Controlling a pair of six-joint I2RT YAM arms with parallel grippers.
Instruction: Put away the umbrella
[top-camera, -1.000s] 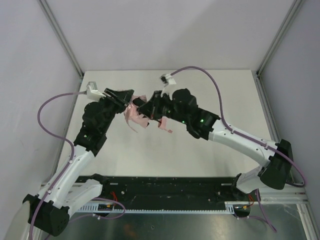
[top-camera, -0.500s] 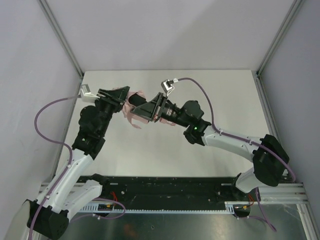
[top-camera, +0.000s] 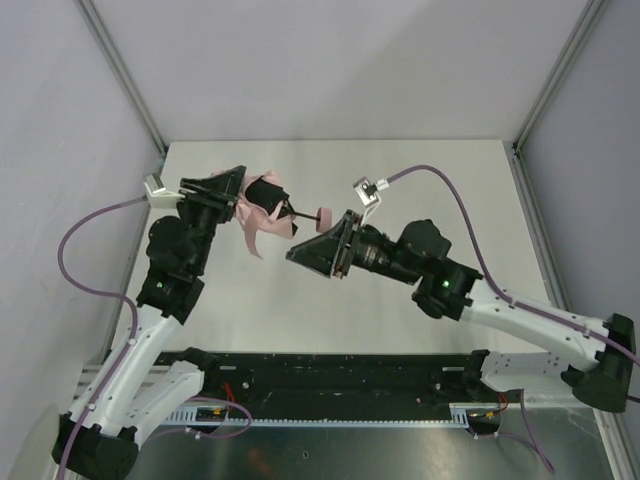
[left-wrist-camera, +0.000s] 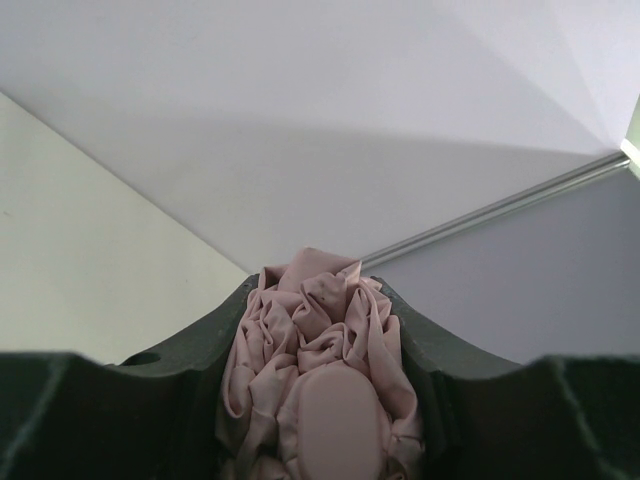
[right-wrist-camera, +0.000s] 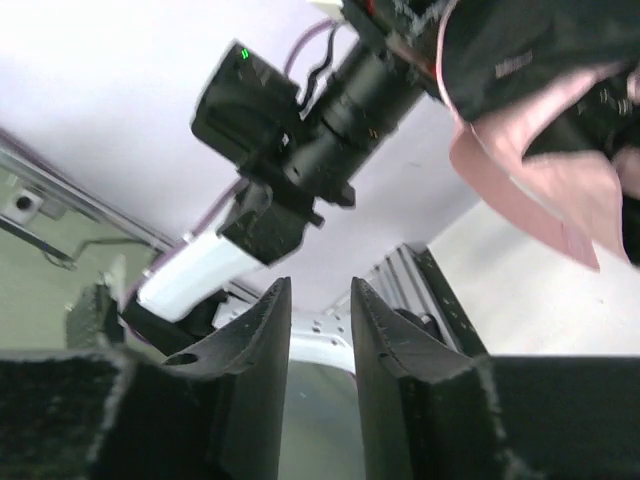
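left gripper clamped on pale pink umbrella; right gripper slightly parted, empty, near its handle

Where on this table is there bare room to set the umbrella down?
Bare table: the far right corner beyond the right arm, and the near strip between both arms. Crowded far left, where the left gripper holds the umbrella.

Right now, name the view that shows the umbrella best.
Top external: it shows the whole umbrella, out to shaft and handle. Left wrist shows only bunched fabric close up; right wrist only a blurred pink flap at its upper right.
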